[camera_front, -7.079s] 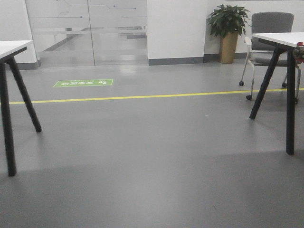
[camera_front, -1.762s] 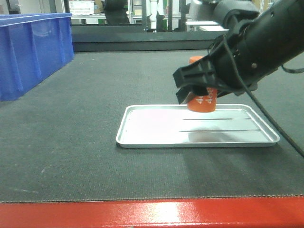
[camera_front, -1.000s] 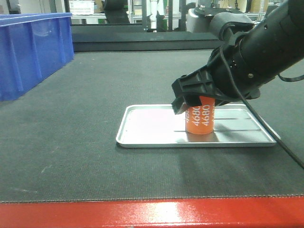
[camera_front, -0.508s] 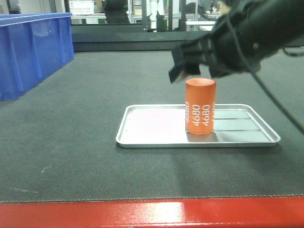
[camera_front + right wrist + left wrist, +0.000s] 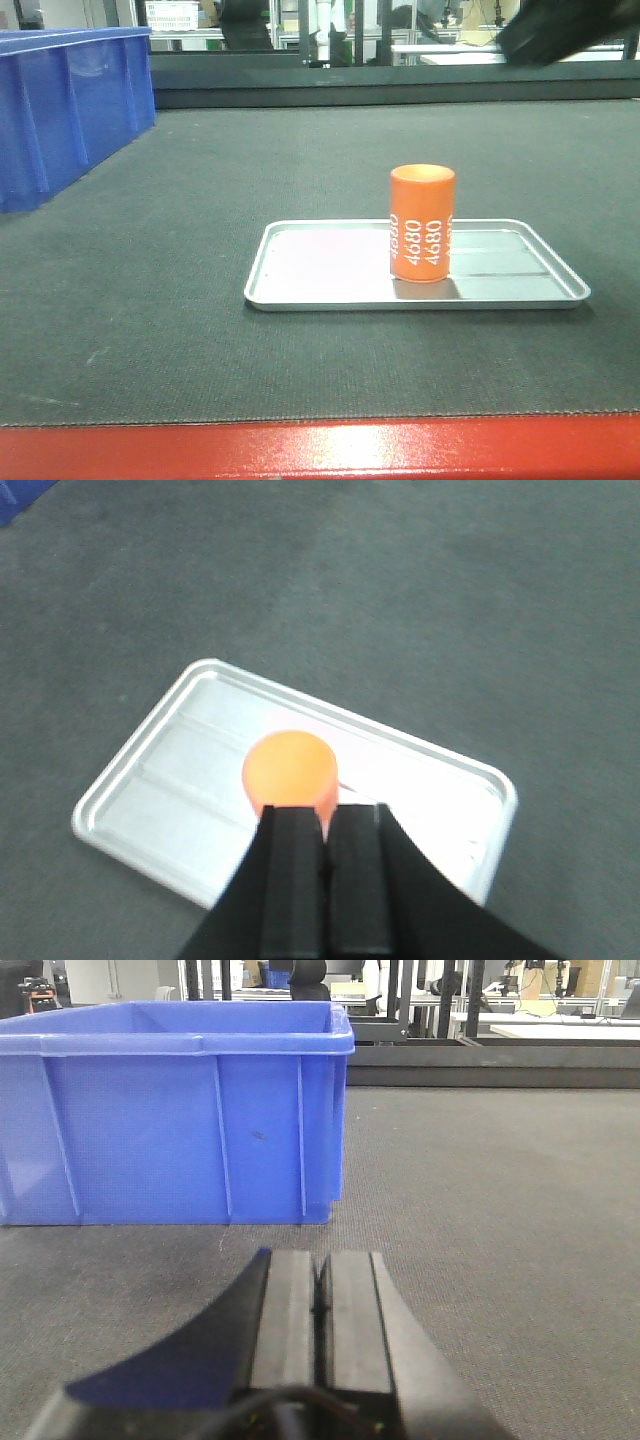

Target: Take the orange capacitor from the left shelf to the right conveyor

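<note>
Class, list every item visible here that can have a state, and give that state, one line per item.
Small orange cylindrical capacitor: upright, released, standing in the tray.
Shallow silver rectangular tray: flat on the dark textured conveyor belt.
Blue plastic bin: upright on the belt.
Left gripper: shut, empty.
Right gripper: shut, empty, off to the right of the capacitor.

Right conveyor [image 5: 200, 330]: matt, dark grey woven-textured belt; front edge glossy red. Tray [image 5: 300, 290]: smooth, bright silver metal, lightly reflective. Orange capacitor [image 5: 422, 222]: smooth satin orange casing, white printed numerals. Bin [image 5: 170, 1125]: blue moulded plastic, slight sheen.
</note>
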